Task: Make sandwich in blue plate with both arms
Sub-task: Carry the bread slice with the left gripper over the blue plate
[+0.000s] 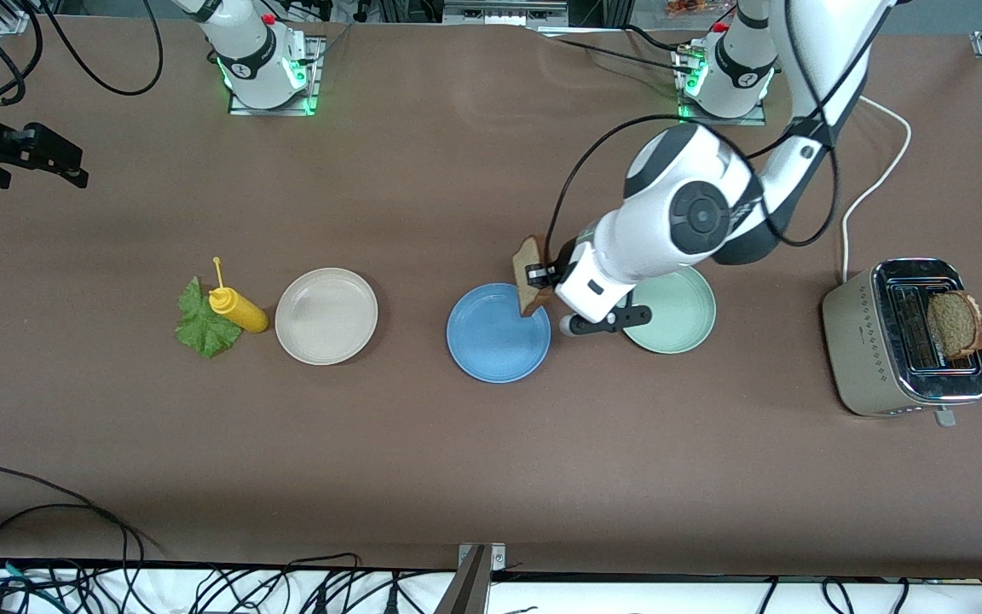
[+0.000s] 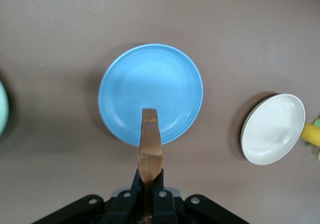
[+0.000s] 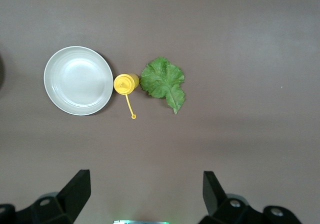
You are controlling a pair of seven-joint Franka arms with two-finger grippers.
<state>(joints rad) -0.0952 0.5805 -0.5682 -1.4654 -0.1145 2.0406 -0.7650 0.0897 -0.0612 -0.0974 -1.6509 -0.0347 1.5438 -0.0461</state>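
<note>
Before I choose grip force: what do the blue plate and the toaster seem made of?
Blue plate: glossy, evenly coloured, soft highlights; probably plastic or melamine, perhaps ceramic. Toaster: champagne-toned metal sides with a mirror-like chrome top that reflects the room; likely steel, and it carries a bread slice.

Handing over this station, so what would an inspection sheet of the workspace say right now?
Surface: brown table, no spills seen.
Job's things: blue plate bare; one bread slice held over its rim; second slice in toaster; lettuce on table.
Clutter: yellow bottle, beige plate, green plate.
Grippers: left gripper shut on the slice; right gripper open, waiting off to the side of lettuce.
Cables: toaster cord on table; loose cables at the near edge.
Surroundings: nothing seen.
</note>
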